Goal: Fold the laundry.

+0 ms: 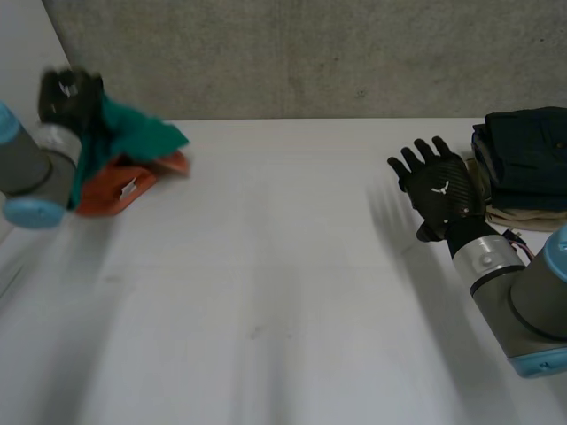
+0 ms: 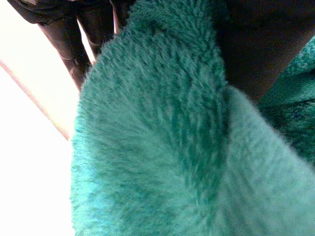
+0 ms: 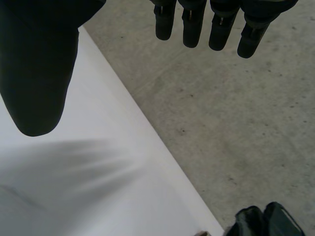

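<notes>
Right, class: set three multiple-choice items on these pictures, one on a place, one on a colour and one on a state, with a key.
1. Where is the stack of folded clothes?
A. in the middle of the table
B. at the table's far right corner, beside the right hand
C. on the floor

2. What colour is the fleece cloth in the left hand?
A. teal
B. yellow
C. white

3. How is the right hand?
A. shut into a fist
B. curled round a sock
C. open, fingers spread, holding nothing

Key:
1 B: the head view shows the stack at that corner, next to the hand.
2 A: the left wrist view shows teal fleece.
3 C: the right wrist view shows straight fingers with nothing between them.
</notes>
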`<state>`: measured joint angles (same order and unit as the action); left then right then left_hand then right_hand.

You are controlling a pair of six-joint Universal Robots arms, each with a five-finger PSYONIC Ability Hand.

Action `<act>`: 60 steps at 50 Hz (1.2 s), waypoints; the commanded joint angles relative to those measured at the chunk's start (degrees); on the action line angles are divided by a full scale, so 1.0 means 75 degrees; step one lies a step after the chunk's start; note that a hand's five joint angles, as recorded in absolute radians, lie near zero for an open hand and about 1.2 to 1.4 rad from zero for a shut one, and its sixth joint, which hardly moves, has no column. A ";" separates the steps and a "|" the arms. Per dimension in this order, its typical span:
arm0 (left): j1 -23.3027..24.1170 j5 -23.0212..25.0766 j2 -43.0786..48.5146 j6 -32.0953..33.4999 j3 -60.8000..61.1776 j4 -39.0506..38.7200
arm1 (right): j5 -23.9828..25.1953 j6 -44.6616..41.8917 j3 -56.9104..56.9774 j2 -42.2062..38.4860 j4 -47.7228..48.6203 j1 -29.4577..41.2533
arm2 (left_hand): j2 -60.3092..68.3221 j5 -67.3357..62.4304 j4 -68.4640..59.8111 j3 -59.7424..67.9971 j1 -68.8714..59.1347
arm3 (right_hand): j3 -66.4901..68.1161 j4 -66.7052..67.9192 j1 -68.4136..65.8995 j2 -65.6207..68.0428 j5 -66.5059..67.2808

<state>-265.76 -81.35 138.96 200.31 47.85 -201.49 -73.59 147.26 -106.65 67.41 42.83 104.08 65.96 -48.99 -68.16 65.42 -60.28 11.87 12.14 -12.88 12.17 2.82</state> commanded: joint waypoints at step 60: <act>0.0396 0.1202 -0.4173 -0.0552 0.7800 0.1600 | -0.1203 0.1272 0.0556 -0.0128 -0.4048 0.3583 | -0.6468 0.5540 0.6763 -0.6397 0.5711 | -0.0118 -0.0154 0.0253 -0.0158 -0.0244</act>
<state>-262.95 -72.49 104.66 194.41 106.13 -189.10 -78.50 160.42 -99.92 70.88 4.41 128.67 13.02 -2.99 -12.59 12.93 -12.14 11.87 12.14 -12.88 12.17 2.82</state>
